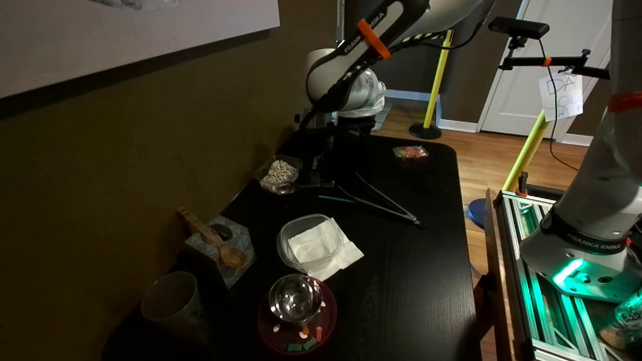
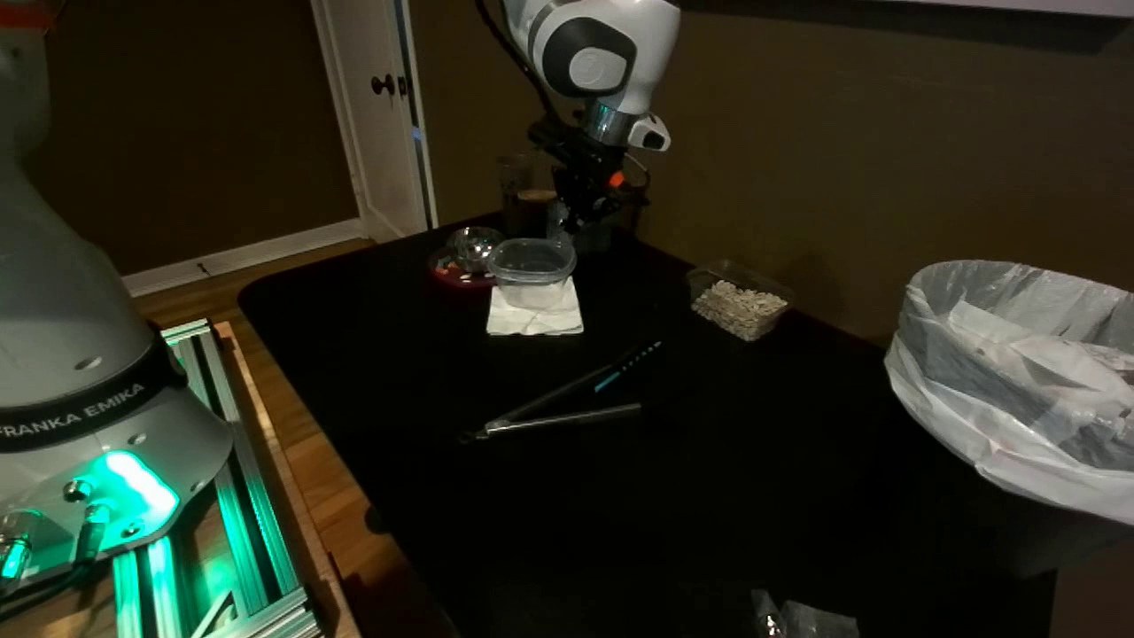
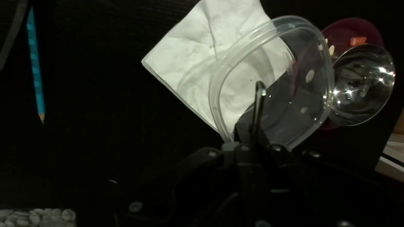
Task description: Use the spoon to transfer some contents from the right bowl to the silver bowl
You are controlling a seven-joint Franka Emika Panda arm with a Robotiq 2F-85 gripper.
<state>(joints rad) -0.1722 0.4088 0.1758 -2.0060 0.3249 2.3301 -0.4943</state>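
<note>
The right bowl, a shallow clear container with pale beige contents, stands by the wall. It also shows in an exterior view, and its corner in the wrist view. The silver bowl sits on a red-tinted glass dish; it also shows in the wrist view. My gripper is shut on a metal spoon, whose handle end shows in the wrist view. The spoon's head points toward the wall, overlapping the right bowl's near edge in that exterior view. Whether it holds anything cannot be told.
A clear container stands on a white napkin beside the silver bowl. Tongs and a blue pencil lie on the table. A wooden spoon, a tall cup and a lined bin stand around.
</note>
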